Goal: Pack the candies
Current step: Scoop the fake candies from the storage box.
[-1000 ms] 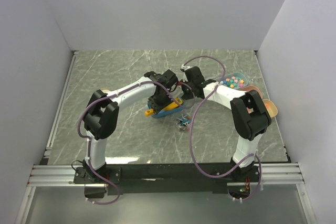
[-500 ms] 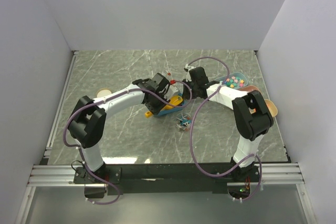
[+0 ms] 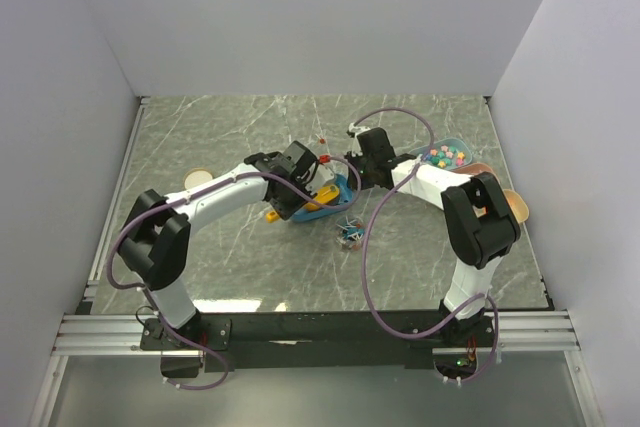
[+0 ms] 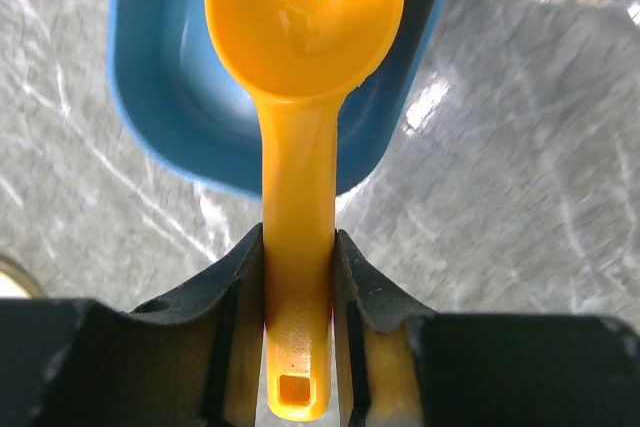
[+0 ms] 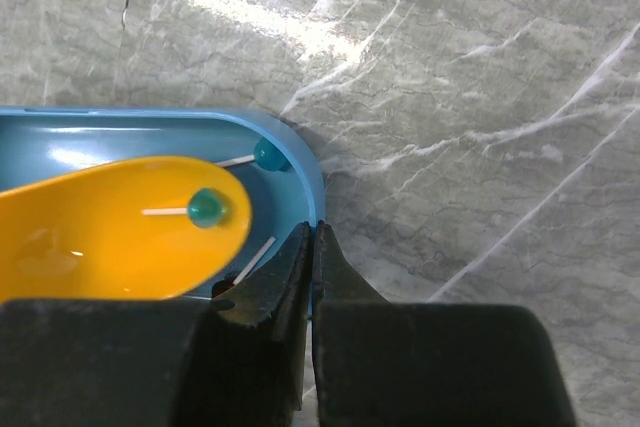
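Observation:
The candies (image 3: 348, 234) stand in a small clear cup on the table, in front of a blue tray (image 3: 330, 205). My left gripper (image 3: 289, 198) is shut on the handle of a yellow scoop (image 4: 300, 37), whose bowl hangs over the tray (image 4: 160, 97). My left gripper (image 4: 298, 243) shows in its wrist view. My right gripper (image 5: 313, 232) is shut on the tray's rim (image 5: 300, 162) and shows from above (image 3: 352, 179). One teal sweet on a white stick (image 5: 206, 207) lies in the scoop (image 5: 100, 237). Another (image 5: 268, 154) lies in the tray.
A clear tub of pastel sweets (image 3: 441, 155) stands at the back right, with orange bowls (image 3: 512, 205) beside it near the right wall. A round tan lid (image 3: 197, 178) lies at the left. Purple cables loop over both arms.
My left arm has drawn back to the left, and the scoop has shifted slightly left with it. The right gripper has stayed at the tray's rim.

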{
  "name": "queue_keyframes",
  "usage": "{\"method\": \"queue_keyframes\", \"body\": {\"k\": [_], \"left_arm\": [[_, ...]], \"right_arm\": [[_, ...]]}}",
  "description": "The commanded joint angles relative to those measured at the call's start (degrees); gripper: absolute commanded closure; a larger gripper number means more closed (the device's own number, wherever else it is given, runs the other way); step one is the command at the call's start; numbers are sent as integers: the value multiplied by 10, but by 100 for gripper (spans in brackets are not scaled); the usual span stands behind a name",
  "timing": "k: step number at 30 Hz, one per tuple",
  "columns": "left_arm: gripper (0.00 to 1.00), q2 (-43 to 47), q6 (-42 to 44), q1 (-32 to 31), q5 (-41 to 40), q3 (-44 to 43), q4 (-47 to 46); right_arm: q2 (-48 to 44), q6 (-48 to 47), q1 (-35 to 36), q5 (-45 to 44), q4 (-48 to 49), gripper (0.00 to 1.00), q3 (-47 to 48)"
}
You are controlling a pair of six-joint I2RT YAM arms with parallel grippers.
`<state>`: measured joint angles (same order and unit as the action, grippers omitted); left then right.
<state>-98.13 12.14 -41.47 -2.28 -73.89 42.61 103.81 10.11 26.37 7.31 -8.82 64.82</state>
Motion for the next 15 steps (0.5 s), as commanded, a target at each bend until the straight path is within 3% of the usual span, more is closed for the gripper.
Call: {"method": "queue_keyframes", "body": {"k": [1, 15], "left_arm": [[99, 36, 20, 0, -28, 4, 18], [99, 48, 25, 0, -79, 8, 76]], "right_arm": [[-28, -30, 10, -40, -18, 100, 24], [-34, -56, 42, -93, -28, 100, 37]]}}
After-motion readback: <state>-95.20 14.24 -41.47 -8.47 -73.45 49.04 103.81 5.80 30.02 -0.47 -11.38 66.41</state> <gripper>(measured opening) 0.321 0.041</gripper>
